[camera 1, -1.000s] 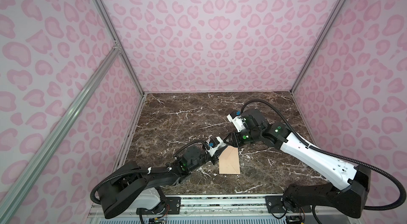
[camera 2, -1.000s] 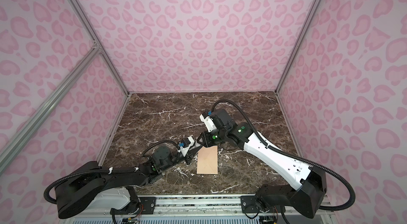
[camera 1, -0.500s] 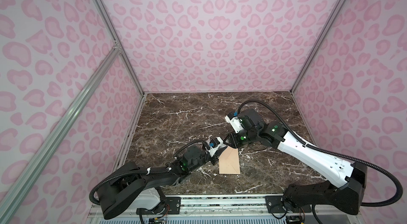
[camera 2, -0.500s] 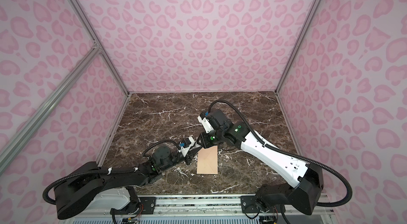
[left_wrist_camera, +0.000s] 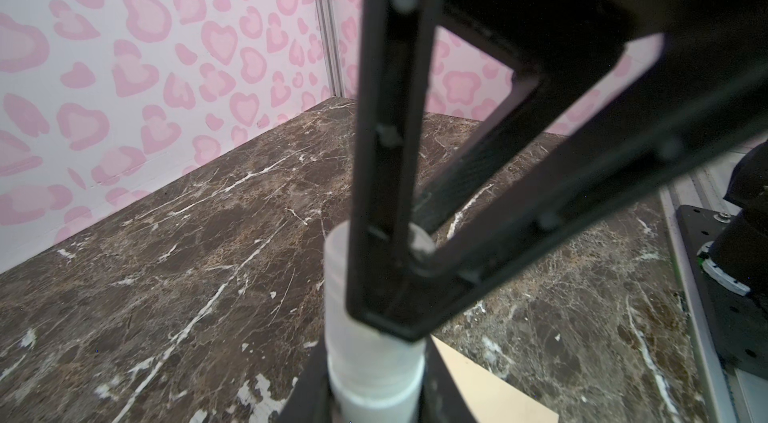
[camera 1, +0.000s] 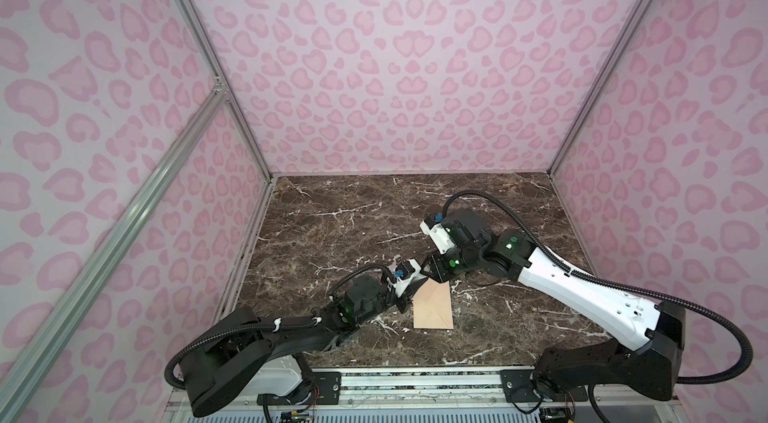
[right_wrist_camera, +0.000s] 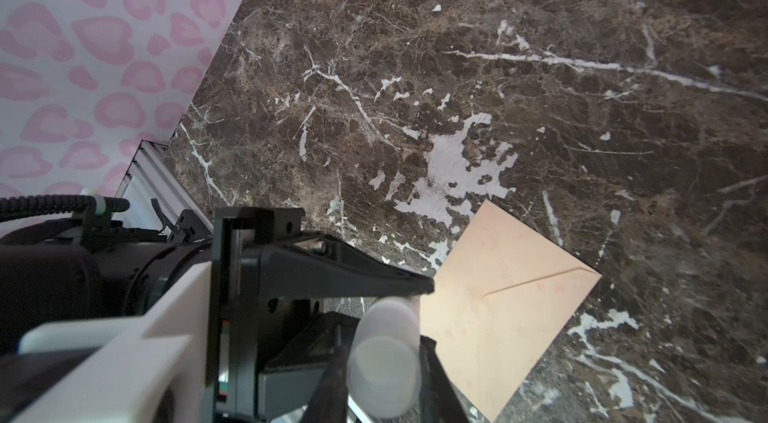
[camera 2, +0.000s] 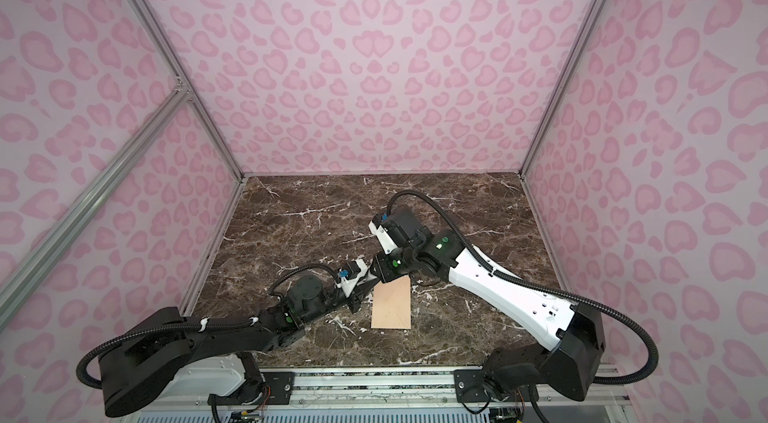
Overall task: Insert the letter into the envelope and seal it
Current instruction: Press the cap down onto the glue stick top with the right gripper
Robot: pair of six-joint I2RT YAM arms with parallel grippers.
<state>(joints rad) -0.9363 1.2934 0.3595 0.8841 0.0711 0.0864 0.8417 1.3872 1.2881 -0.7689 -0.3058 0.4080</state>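
Aluminium rail (camera 1: pixel 415 378) runs along the front edge nearest you. Behind it, the brown marble-pattern counter (camera 1: pixel 332 213) carries the envelope (camera 1: pixel 434 308), lying flat and seam side up near the front middle. Over its far-left corner, note that the left pincer (left_wrist_camera: pixel 374 396) and right pincer (right_wrist_camera: pixel 384 383) each clamp one end of a white cylinder (left_wrist_camera: pixel 365 275). Pink heart-print walls (camera 1: pixel 395 68) enclose the sides and back.

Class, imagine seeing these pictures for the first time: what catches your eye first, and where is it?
The pink heart-patterned walls surround a dark marble table. On it, near the front, a peach-tan envelope lies flat. At its far corner the left gripper and right gripper meet, both gripping a white cylinder.
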